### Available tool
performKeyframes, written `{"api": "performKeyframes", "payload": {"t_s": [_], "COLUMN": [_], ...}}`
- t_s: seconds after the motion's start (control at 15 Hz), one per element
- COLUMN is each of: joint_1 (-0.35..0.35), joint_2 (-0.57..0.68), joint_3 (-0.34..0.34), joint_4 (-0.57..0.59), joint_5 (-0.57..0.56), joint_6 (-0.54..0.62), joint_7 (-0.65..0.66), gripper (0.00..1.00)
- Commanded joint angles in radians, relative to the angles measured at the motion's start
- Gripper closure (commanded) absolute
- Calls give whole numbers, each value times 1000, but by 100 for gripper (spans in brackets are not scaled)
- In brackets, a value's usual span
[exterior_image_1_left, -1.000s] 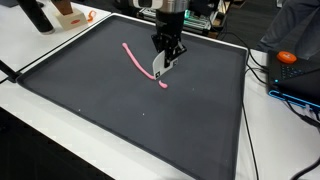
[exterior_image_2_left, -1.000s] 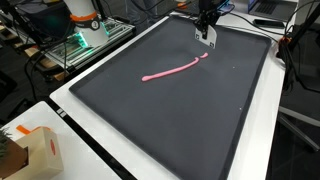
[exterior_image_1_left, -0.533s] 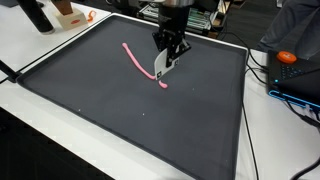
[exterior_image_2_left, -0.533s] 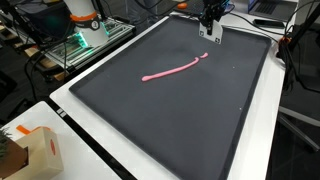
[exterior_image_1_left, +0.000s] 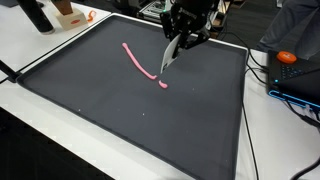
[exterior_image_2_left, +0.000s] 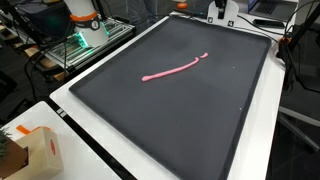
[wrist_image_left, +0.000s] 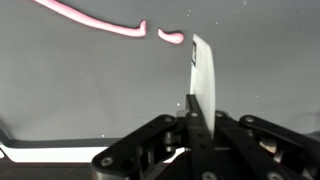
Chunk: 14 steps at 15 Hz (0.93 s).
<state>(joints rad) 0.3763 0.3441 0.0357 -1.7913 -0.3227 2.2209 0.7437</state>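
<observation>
Clamping the thin white blade (wrist_image_left: 202, 75) between the shut jaws of my pincer (wrist_image_left: 197, 118), I hang above the pink strip (exterior_image_1_left: 138, 60), near its broken end. The job, I judge, wants a firm grip and the blade's edge square to that strip.

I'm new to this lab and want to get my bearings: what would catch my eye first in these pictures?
A thin pink strip curves across a big black mat; in the wrist view a small piece sits apart from its end. Near that end the tool is shut on a flat white blade pointing down at the mat.
</observation>
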Motion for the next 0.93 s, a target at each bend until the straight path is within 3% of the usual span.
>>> {"api": "performKeyframes", "payload": {"t_s": [0.0, 0.87], "joint_1": [14, 58], "joint_2": [84, 261], "joint_3": [24, 10], "joint_4": [139, 345], "joint_5": [-54, -71], "joint_6": [-118, -212], "joint_7": [-45, -168], "gripper": [99, 99]}}
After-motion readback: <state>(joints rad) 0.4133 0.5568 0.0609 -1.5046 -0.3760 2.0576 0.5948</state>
